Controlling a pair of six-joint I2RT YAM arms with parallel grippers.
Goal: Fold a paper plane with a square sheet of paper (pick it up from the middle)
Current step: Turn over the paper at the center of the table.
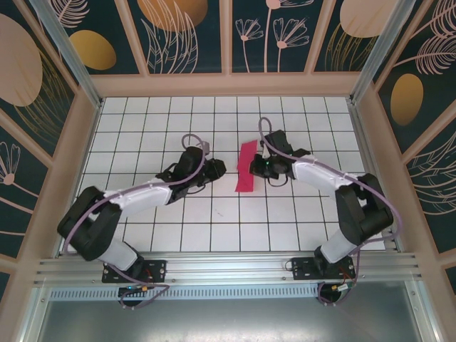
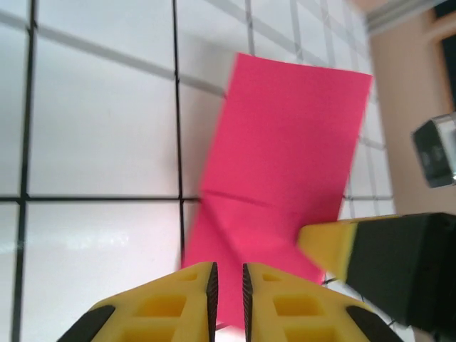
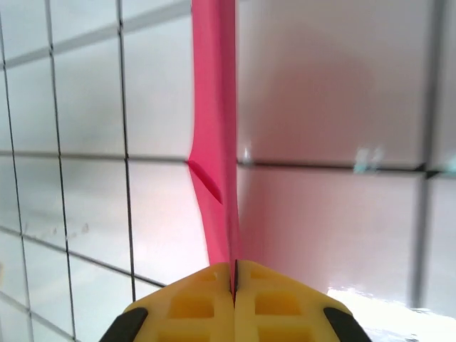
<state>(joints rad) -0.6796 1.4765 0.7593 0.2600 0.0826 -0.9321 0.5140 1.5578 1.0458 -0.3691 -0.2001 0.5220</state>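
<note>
The square sheet of paper (image 2: 285,157), folded to a narrow pink rectangle with one short crease, sits near the middle of the white grid table (image 1: 214,221), one edge pinched in the closed right gripper (image 3: 234,274). The left gripper (image 2: 228,274) hovers at its near end, jaws a sliver apart; it grips nothing. Seemingly only a first fold is made, with nose, wings and centre ridge left to do

Bright even light; glare and blur in wrist views.
</note>
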